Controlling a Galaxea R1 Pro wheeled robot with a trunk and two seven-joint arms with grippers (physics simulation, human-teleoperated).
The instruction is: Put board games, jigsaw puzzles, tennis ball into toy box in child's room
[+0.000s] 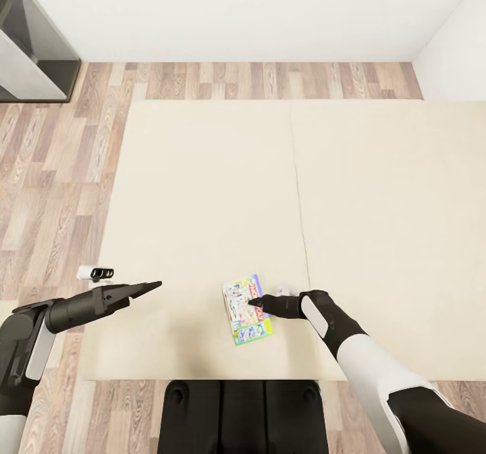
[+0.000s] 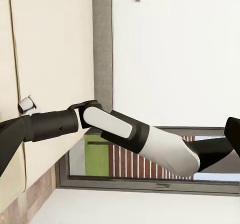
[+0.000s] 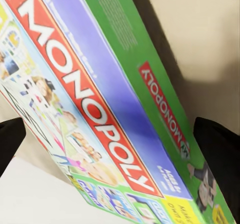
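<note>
A colourful Monopoly board game (image 1: pixel 246 309) lies flat near the front edge of the beige bed (image 1: pixel 202 190). My right gripper (image 1: pixel 258 303) reaches it from the right. In the right wrist view the box (image 3: pixel 95 109) lies between two dark fingertips (image 3: pixel 10 144) that stand wide apart, one on either side of it, so the right gripper (image 3: pixel 115 149) is open around the box. My left gripper (image 1: pixel 150 286) hovers over the bed's front left part, well to the left of the box, holding nothing. Its fingers (image 2: pixel 232 134) show at opposite edges of the left wrist view, apart.
Wood-plank floor (image 1: pixel 54 170) runs along the bed's left side and behind it. A dark grey piece of furniture (image 1: pixel 34 48) stands at the far left by the white wall. My base (image 1: pixel 243 413) is against the bed's front edge. A seam (image 1: pixel 300 190) splits the mattress.
</note>
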